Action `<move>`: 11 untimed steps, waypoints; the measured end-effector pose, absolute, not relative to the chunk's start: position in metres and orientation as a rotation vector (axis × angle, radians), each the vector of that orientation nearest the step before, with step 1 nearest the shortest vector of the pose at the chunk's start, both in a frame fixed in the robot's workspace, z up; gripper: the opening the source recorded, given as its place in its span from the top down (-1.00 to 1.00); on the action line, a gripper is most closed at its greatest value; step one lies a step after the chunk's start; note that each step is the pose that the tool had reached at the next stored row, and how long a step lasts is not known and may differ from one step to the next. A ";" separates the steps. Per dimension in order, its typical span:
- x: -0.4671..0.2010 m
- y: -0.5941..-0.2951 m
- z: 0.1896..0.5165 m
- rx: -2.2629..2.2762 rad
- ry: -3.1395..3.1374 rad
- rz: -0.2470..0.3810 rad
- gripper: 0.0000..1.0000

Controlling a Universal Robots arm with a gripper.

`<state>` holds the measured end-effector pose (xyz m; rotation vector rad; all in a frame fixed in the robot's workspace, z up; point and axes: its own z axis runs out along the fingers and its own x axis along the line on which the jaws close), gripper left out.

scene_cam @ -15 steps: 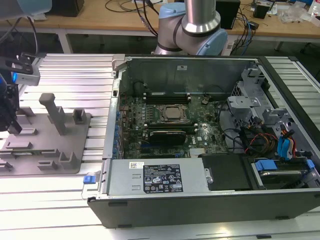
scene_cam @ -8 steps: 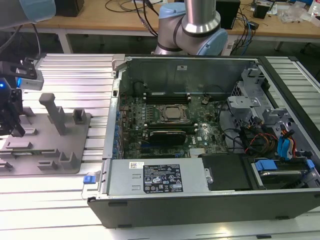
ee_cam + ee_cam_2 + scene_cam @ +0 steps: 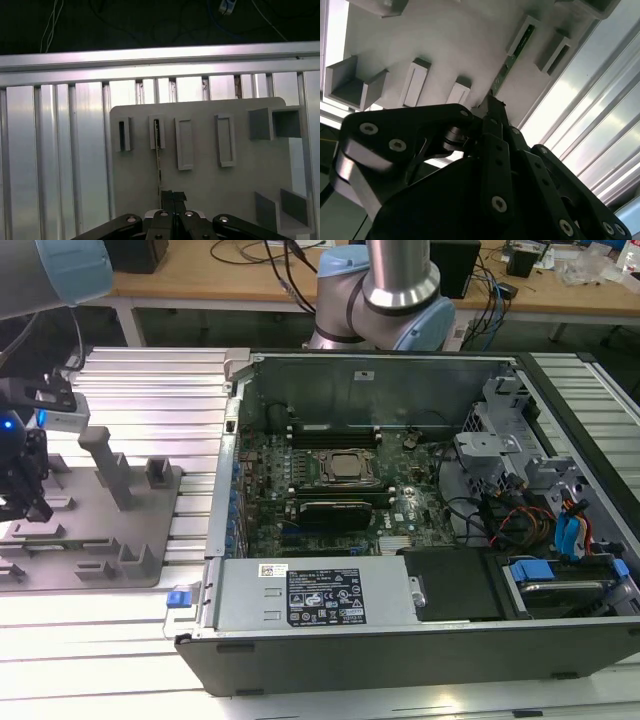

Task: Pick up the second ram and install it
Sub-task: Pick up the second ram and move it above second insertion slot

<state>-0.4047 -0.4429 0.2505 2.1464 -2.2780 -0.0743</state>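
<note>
Gripper point(image 3: 173, 196), closed narrow at the ram's point(image 3: 159, 160) near end, sits low over the grey holder point(image 3: 210, 200) on the worktop point(image 3: 130, 380). The ram stands on edge in its slot point(image 3: 152, 134), easy to pinch, well apart from the open computer point(image 3: 380, 490).

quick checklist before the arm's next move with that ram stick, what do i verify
1. second ram standing on edge in its grey holder: ok.
2. gripper at the ram's near end, in both wrist views: ok.
3. fingers look shut, but they do not clamp the ram.
4. computer case open, motherboard exposed: ok.
5. free memory slot on the board: cannot tell.
</note>
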 end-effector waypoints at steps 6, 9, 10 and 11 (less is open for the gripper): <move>-0.411 -0.450 0.239 2.148 -2.277 -0.074 0.84; -0.411 -0.451 0.237 2.148 -2.277 -0.074 0.84; -0.411 -0.451 0.237 2.148 -2.277 -0.074 0.84; -0.411 -0.451 0.237 2.148 -2.277 -0.074 0.84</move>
